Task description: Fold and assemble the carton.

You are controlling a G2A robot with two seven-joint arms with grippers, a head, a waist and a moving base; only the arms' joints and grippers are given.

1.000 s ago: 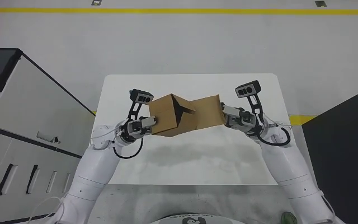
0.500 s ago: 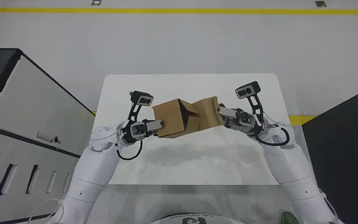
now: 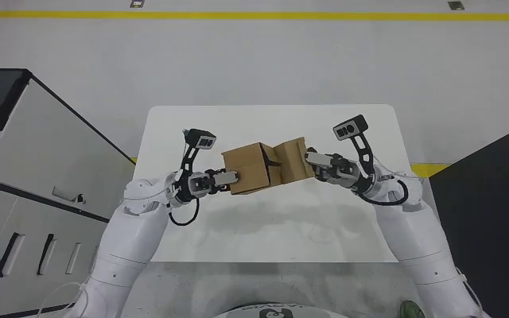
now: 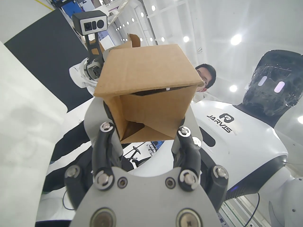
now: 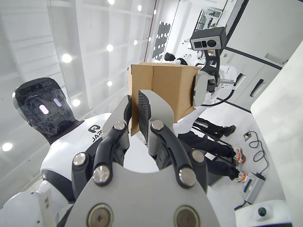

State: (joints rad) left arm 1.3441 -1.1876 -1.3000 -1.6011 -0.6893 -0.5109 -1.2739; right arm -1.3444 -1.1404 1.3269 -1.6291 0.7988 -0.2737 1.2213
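In the top view, the carton is held clear of the white table, over its middle and between the two arms. One end is taken by the left gripper and the other by the right gripper. The carton is only partly folded. A dark gap is seen between its two brown sections, which are set at an angle to each other.

In the left wrist view, the carton's open end is seen between the left gripper's fingers. The jaws are spread wide and pressed against two opposite outer walls, so the carton is clamped across its width. One flap is bent over the opening, and folded cardboard is seen inside. The right gripper is seen at the far end.

In the right wrist view, a single cardboard panel is pinched at its edge by the right gripper, whose jaws are closed almost together on it. One finger of the left gripper is laid flat against the carton's far side wall.
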